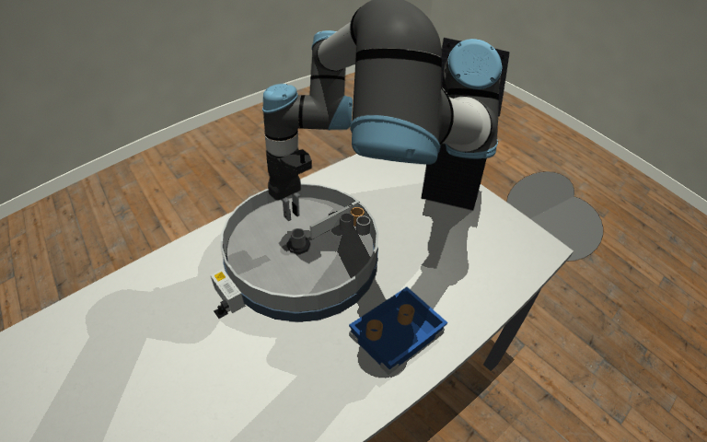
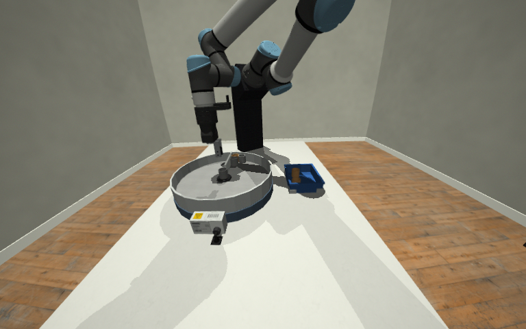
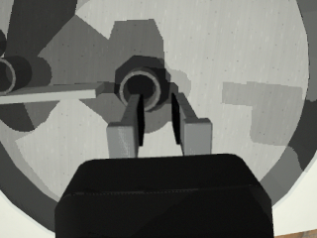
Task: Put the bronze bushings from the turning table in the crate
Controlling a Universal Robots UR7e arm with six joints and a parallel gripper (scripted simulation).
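Note:
My gripper (image 1: 291,215) (image 2: 219,153) (image 3: 158,109) is partly open and empty, above the turning table (image 1: 292,303) (image 2: 217,203) (image 3: 223,40). A grey hollow cylinder (image 1: 297,238) (image 2: 222,173) (image 3: 140,90), apparently a steel bushing, stands upright near the table's centre, apart from the fingers. A bronze bushing (image 1: 356,212) (image 2: 235,155) stands by the far-right wall, close to one steel bushing (image 1: 345,223) (image 2: 233,162) and another steel bushing (image 1: 363,226) (image 2: 242,157). The blue crate (image 1: 430,324) (image 2: 308,186) holds a bronze bushing (image 1: 374,330) and another bronze bushing (image 1: 406,314), both upright.
A grey guide bar (image 1: 328,222) (image 3: 59,94) runs from near the table's centre to its wall beside the bushing group. The turning table has a raised rim all round. A control box (image 1: 226,289) (image 2: 208,223) is at its near-left side. The crate lies outside the rim.

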